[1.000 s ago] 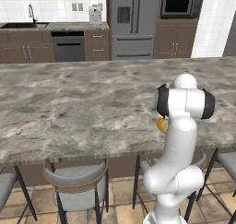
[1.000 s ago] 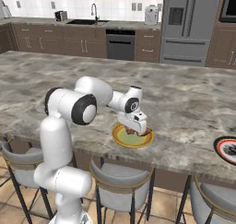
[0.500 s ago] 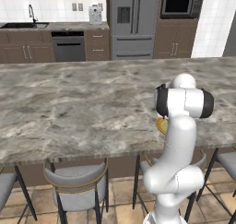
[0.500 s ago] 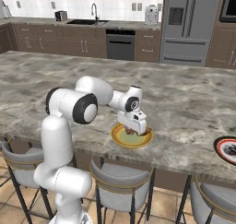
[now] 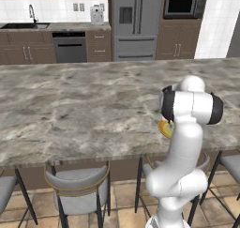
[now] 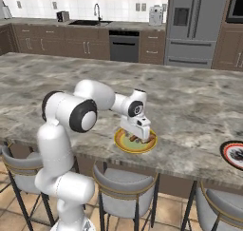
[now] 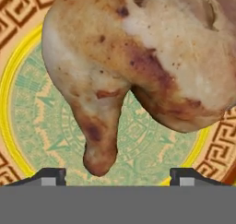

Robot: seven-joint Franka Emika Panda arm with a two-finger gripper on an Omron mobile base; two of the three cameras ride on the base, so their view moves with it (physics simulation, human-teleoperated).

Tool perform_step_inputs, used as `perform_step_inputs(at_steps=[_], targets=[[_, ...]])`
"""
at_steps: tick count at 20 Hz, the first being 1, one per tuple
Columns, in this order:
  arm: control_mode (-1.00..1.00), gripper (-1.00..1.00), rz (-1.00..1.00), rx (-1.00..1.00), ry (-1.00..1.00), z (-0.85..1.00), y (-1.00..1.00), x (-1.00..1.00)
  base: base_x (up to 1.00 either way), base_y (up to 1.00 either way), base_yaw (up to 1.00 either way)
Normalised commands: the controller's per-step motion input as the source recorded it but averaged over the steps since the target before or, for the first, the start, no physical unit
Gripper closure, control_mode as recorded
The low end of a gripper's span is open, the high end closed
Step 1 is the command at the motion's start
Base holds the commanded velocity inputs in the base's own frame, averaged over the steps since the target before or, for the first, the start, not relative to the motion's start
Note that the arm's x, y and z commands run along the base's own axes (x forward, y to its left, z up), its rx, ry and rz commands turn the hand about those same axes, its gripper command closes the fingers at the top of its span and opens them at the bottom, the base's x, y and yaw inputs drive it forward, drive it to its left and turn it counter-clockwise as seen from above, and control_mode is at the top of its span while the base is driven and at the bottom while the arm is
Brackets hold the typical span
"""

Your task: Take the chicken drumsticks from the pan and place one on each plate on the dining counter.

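My gripper (image 6: 138,137) hangs low over the yellow-orange rimmed plate (image 6: 121,142) near the front edge of the dining counter (image 6: 190,101). In the hand view a golden-brown chicken drumstick (image 7: 138,57) lies on the plate's greenish centre (image 7: 46,121), its paler bone end pointing toward the gripper (image 7: 117,177). The fingertips (image 7: 48,176) stand wide apart, clear of the bone on both sides, so the gripper is open. A sliver of the same plate (image 5: 164,127) peeks out beside the arm. The dark red-black rimmed plate (image 6: 235,154) sits at the right. The pan and the other drumstick are out of view.
Grey round stools (image 6: 126,187) (image 5: 77,180) line the counter's near side below the plates. Behind the counter stand brown cabinets with a sink (image 6: 90,23), a dishwasher (image 6: 123,44) and a steel fridge (image 6: 197,25).
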Motion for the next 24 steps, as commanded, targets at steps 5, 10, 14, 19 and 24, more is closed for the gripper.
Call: perform_step_inputs(at_steps=[5,10,14,19,24], targets=[[-1.0,-1.0,-0.02,0.0,-0.07,0.38,0.2,-0.1,0.0,0.0,0.0],[-1.0,-1.0,0.0,-0.03,-0.02,0.7,0.3,-0.29,0.0,0.0,0.0],[-1.0,-1.0,0.0,-0.06,0.02,0.57,0.19,-0.68,0.0,0.0,0.0],[-1.0,-1.0,-0.09,0.0,0.11,0.53,0.15,-0.71,0.0,0.0,0.0],[-1.0,-1.0,-0.11,0.0,0.06,0.46,0.17,-0.76,0.0,0.0,0.0]])
